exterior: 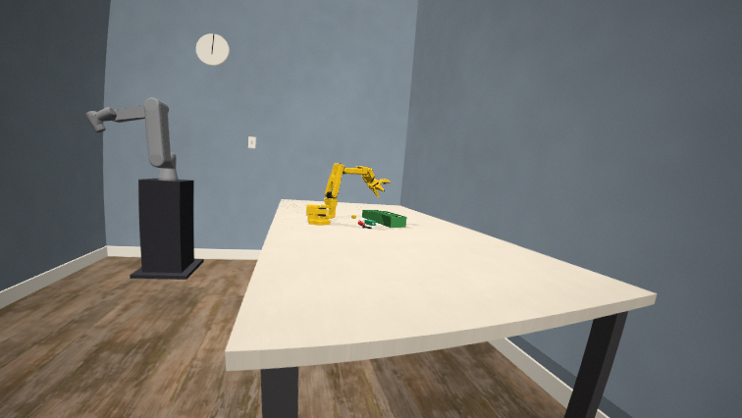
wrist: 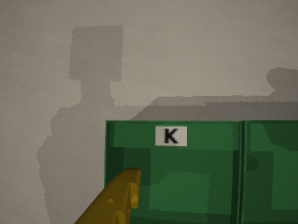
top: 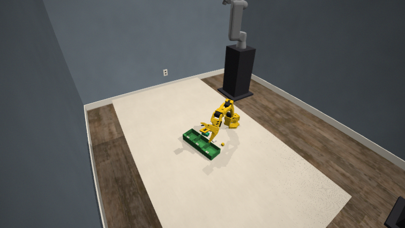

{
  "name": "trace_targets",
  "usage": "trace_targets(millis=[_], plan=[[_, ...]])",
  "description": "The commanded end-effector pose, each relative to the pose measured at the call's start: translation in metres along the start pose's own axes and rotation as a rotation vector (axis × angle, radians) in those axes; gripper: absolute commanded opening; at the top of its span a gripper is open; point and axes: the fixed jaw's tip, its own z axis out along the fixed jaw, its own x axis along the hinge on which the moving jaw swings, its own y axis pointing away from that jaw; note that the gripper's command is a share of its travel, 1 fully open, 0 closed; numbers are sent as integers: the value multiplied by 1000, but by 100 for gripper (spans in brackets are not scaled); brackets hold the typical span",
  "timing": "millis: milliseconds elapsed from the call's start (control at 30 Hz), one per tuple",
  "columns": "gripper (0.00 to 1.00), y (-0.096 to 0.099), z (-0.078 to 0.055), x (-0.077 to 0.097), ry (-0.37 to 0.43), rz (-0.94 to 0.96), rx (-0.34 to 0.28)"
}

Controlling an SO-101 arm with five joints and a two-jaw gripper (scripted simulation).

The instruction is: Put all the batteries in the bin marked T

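Observation:
My yellow gripper is open and empty, above the row of green bins. The row has three compartments with white labels. In the wrist view the label K is readable, and one finger shows over that compartment. No T label is readable. Small things lie between the bins and the arm's base: a teal one, a red one, a black one and a pale one. I cannot tell which are batteries.
A small yellow block lies on the table, near the K end of the bins. The arm's base stands behind the small things. A grey arm on a black pedestal stands off the table.

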Motion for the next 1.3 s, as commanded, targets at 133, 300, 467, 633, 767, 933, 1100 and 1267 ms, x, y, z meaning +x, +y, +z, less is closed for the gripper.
trace_targets(millis=[133, 300, 467, 633, 767, 933, 1100, 1267], plan=[[100, 10, -27, -22, -121, 2, -49], [100, 10, -27, -22, -123, 2, -50], [99, 8, -27, -21, -116, 15, -44], [95, -4, -24, -17, -77, 87, -10], [87, -22, -22, -9, -20, 201, 44], [80, -40, -21, -1, 35, 318, 100], [66, -73, -22, 18, 134, 552, 216], [52, -103, -27, 39, 225, 795, 341]])
